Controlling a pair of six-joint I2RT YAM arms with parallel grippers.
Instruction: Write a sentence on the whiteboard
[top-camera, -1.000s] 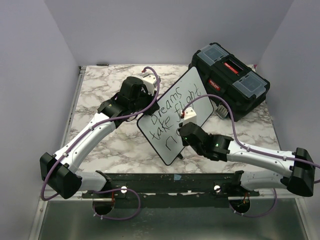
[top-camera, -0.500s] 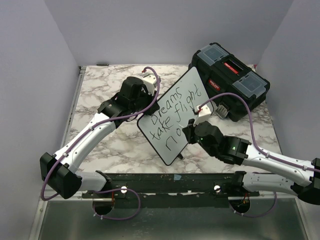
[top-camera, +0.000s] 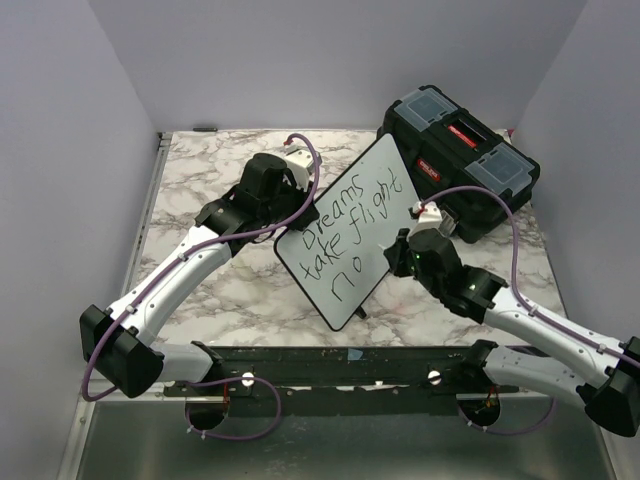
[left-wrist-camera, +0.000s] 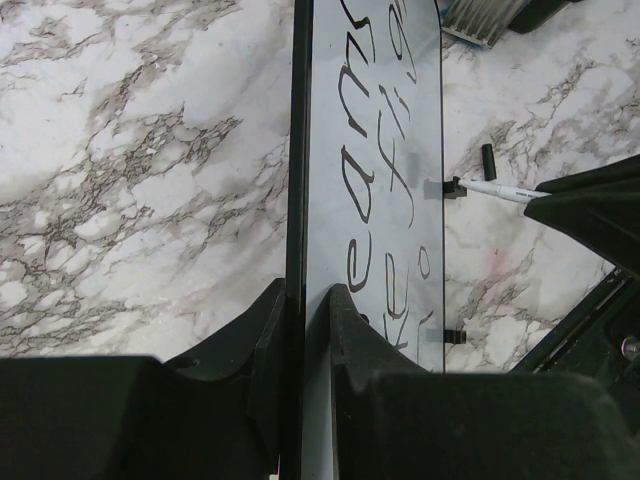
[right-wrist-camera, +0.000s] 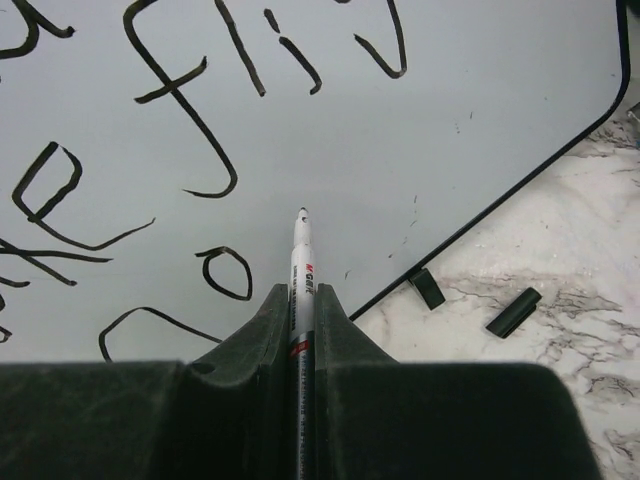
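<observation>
I log: one flat, black-rimmed whiteboard (top-camera: 332, 298), edge pinched in my left gripper (left-wrist-camera: 303, 305); one slim white marker (right-wrist-camera: 301, 245) clamped in my right gripper (right-wrist-camera: 300, 300).

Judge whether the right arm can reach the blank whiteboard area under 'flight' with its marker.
Probably yes: the right end effector grips the marker, whose tip points at bare whiteboard with nothing between.
</observation>
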